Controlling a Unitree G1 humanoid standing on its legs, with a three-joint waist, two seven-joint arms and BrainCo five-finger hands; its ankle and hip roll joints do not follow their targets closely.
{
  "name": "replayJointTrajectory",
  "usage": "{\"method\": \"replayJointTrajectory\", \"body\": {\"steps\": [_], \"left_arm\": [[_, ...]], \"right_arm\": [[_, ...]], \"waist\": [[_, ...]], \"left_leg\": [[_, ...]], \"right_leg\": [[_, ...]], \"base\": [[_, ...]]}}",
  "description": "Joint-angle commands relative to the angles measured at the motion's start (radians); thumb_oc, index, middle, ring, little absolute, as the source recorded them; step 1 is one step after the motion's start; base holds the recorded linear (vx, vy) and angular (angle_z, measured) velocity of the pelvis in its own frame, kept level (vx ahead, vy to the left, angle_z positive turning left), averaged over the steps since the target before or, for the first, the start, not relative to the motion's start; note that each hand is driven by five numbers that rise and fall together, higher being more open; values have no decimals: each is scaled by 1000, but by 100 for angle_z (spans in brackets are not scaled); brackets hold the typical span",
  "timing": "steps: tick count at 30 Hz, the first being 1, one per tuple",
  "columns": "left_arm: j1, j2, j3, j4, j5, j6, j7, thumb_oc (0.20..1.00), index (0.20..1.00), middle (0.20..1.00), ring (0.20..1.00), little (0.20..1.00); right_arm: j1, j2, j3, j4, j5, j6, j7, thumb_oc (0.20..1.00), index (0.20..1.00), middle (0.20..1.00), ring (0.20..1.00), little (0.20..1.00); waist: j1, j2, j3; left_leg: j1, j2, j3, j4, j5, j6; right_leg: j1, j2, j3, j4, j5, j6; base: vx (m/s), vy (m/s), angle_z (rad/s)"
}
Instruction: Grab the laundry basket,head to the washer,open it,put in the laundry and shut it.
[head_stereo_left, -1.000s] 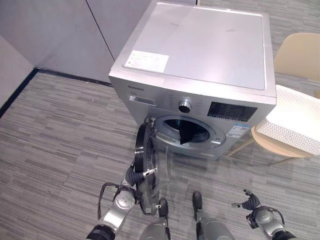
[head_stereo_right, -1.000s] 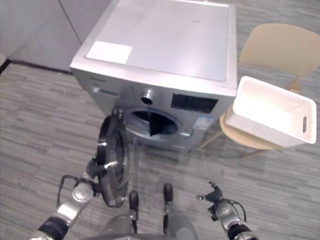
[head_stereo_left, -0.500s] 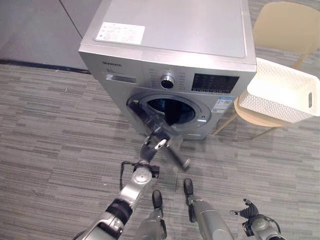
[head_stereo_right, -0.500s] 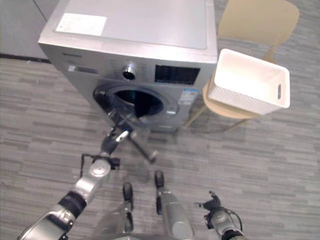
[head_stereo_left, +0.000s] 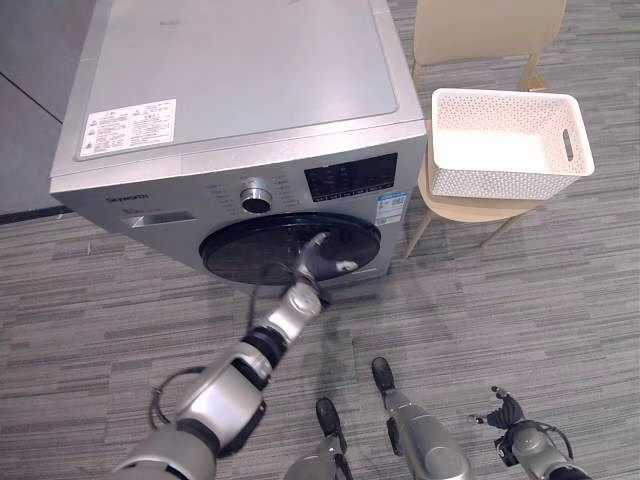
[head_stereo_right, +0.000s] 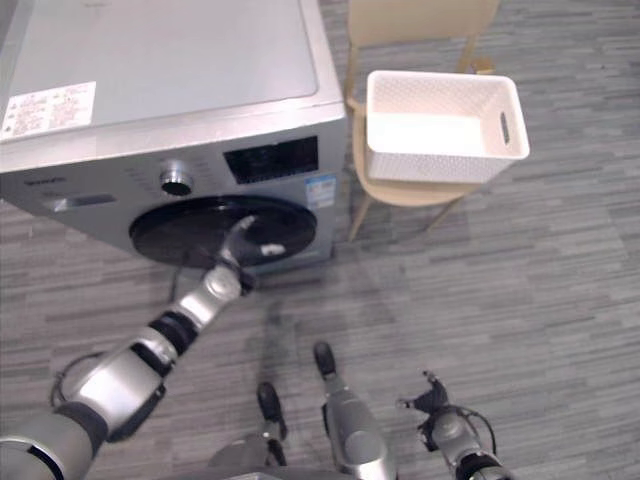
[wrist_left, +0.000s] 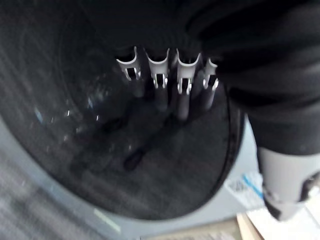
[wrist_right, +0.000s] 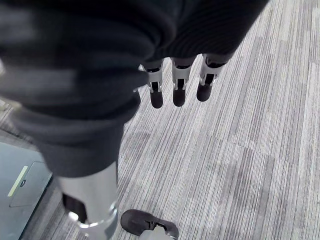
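The silver washer (head_stereo_left: 230, 90) stands in front of me with its round dark door (head_stereo_left: 245, 255) flat against the front panel. My left hand (head_stereo_left: 312, 268) reaches up to the door's right half. In the left wrist view its straight fingers (wrist_left: 157, 75) rest against the dark glass (wrist_left: 100, 130), holding nothing. The white laundry basket (head_stereo_left: 510, 140) sits on a beige chair (head_stereo_left: 480, 30) to the right of the washer, with no laundry visible inside. My right hand (head_stereo_left: 515, 435) hangs low at the right, its fingers (wrist_right: 175, 87) relaxed over the floor.
Grey striped carpet (head_stereo_left: 520, 300) spreads in front of the washer and the chair. A grey wall with a dark skirting (head_stereo_left: 25, 215) runs along the left, behind the washer.
The washer door has swung from wide open to shut, with my left hand following and pressing it. The camera has shifted, bringing the basket and chair further into view.
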Motion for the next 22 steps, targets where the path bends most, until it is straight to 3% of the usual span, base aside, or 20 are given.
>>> {"method": "replayJointTrajectory", "body": {"steps": [1, 5, 10, 16, 22], "left_arm": [[-8, 1, 49, -37, 47, -53, 18, 1000, 1000, 1000, 1000, 1000], [128, 19, 79, -205, -4, -77, -24, 1000, 1000, 1000, 1000, 1000], [459, 64, 161, -435, -59, -82, -108, 1000, 1000, 1000, 1000, 1000], [741, 77, 303, -346, -45, -39, -177, 1000, 1000, 1000, 1000, 1000], [798, 53, 396, -101, -5, -12, -183, 1000, 1000, 1000, 1000, 1000]], "right_arm": [[42, -28, -3, 30, 37, -17, -3, 1000, 1000, 1000, 1000, 1000], [44, -12, -36, 57, 45, -10, -1, 1000, 1000, 1000, 1000, 1000], [40, 2, -91, 65, 39, 9, 8, 1000, 1000, 1000, 1000, 1000], [37, 8, -154, 45, 44, 15, 24, 1000, 1000, 1000, 1000, 1000], [34, 7, -185, 32, 70, 13, 39, 1000, 1000, 1000, 1000, 1000]], "waist": [[17, -45, -60], [43, -45, -70], [90, -48, -83], [135, -55, -110], [153, -60, -137]], "left_leg": [[-48, -7, -23, 5, -9, -36], [-35, -13, -38, 13, -15, -34], [6, -24, -62, 19, -29, -29], [56, -35, -80, 2, -33, -24], [80, -42, -94, -6, -37, -22]], "right_leg": [[35, -13, -8, 24, -141, 86], [73, -20, -23, 6, -147, 81], [143, -25, -38, -17, -159, 75], [205, -32, -59, -39, -161, 78], [244, -42, -87, -42, -167, 82]], "base": [[55, -33, -1], [50, -19, 9], [60, -5, 16], [47, 21, 14], [31, 36, 15]]}}
